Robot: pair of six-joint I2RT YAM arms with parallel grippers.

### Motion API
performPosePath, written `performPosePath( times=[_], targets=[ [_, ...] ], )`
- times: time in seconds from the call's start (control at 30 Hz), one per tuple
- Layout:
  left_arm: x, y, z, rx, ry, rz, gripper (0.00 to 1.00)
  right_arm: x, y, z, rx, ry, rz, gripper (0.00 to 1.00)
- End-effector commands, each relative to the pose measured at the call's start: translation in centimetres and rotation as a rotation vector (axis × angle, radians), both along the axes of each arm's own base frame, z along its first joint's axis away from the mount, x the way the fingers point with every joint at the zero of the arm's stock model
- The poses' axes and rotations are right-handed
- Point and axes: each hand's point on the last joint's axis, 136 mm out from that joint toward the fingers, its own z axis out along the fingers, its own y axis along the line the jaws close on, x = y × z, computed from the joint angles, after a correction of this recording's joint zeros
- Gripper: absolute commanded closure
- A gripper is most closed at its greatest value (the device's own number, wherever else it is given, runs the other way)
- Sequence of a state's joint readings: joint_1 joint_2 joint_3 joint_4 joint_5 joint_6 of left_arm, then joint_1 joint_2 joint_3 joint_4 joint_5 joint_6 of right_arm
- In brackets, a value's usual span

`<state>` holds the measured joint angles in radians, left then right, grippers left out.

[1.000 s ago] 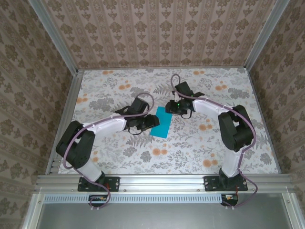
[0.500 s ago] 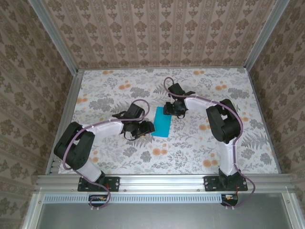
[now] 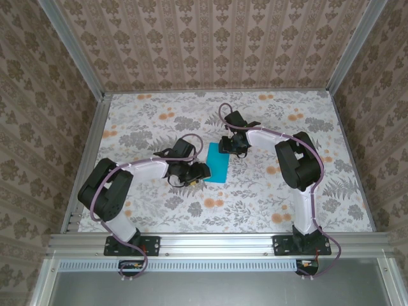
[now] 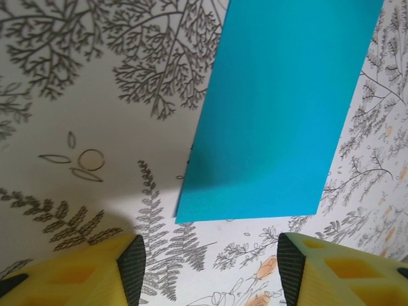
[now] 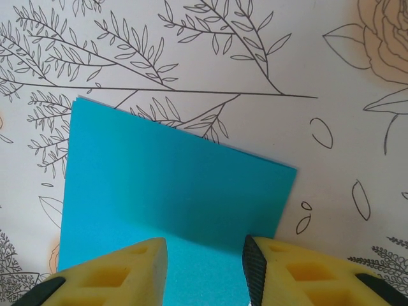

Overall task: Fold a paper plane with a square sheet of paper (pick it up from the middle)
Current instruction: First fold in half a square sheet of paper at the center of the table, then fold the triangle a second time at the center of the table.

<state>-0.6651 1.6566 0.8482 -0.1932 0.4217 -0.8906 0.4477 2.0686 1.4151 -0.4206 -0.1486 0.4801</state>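
From above, the teal sheet [image 3: 217, 164] lies between my left claw [image 3: 196, 172] and right claw [image 3: 228, 148]. Left wrist view: left claw spread, just short of its near edge. Right wrist view: right claw parted over its far end.

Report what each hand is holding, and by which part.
Nothing is held. The left hand is open, short of the teal paper; the right hand stands open over its far end, which lies flat.

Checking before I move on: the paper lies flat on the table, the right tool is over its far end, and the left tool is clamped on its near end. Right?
No: the left tool is open, short of the paper, not clamped on it, as the left wrist view shows. The rest holds.
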Motion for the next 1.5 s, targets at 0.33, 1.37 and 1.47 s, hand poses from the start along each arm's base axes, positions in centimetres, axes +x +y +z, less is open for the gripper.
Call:
performPosePath(
  times=[0.33,1.37,1.47],
  targets=[
    [0.9,-1.0,0.0,0.027,0.019,-0.004,0.38,-1.6,-1.5,-3.5,-0.018,0.099,-0.038,0.65],
    [1.1,-1.7,-0.3,0.073,0.013,-0.035,0.37,-2.2,-1.8,-4.4,0.014,0.12,-0.047,0.65],
    [0.9,-2.6,-0.1,0.039,0.019,-0.059,0.37,-2.2,-1.8,-4.4,0.013,0.121,-0.046,0.65]
  ],
)
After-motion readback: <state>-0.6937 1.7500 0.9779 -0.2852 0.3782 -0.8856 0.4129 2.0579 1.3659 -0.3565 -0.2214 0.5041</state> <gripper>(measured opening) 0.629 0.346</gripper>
